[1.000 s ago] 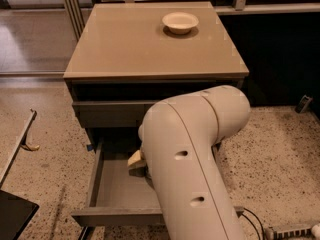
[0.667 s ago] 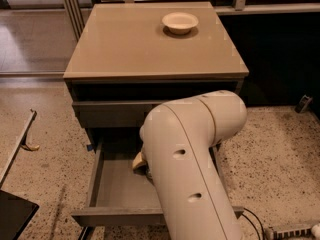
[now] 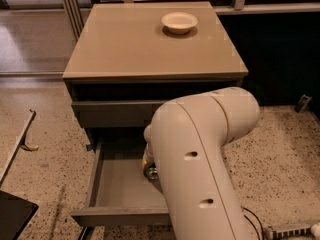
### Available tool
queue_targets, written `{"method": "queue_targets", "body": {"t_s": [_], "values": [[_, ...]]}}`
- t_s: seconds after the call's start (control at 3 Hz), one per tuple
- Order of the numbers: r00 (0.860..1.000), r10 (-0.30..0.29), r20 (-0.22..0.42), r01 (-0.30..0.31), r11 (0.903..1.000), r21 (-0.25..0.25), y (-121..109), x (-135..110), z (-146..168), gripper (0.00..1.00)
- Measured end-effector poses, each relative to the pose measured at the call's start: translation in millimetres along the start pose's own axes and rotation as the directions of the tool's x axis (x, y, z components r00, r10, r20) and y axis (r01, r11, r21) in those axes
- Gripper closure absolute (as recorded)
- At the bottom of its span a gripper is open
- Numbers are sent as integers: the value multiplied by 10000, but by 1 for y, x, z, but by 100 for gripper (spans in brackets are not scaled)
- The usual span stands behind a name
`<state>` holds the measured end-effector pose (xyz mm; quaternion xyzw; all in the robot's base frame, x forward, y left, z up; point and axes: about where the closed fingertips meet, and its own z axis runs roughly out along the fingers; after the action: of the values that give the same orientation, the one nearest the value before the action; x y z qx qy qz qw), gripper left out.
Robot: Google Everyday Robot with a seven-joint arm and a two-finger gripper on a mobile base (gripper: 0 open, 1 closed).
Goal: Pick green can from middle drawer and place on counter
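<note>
Jaws sit in the one open drawer (image 3: pixel 125 186), behind the arm (image 3: pixel 200 154); whether apart or together, I cannot tell. One can (image 3: pixel 150 172) by them; one bowl (image 3: pixel 179 22) on the desk (image 3: pixel 125 49) beyond.

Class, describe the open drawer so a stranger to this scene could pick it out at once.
Find the grey-brown cabinet with the beige counter carrying a white bowl. Below the counter, the middle drawer is the only one pulled far out, showing its smooth grey inside, with the robot's gripper down in it.

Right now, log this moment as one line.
claw in open middle drawer, behind arm | green can partly seen | counter holds white bowl
</note>
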<state>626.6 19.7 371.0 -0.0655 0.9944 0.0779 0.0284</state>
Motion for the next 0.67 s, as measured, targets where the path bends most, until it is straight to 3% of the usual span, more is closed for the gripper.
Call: {"method": "queue_targets", "body": {"t_s": [0.33, 0.67], "values": [[9995, -105, 292, 106, 9999, -23, -7, 12, -25, 88], [9955, -818, 472, 820, 9966, -29, -13, 27, -65, 100]]}}
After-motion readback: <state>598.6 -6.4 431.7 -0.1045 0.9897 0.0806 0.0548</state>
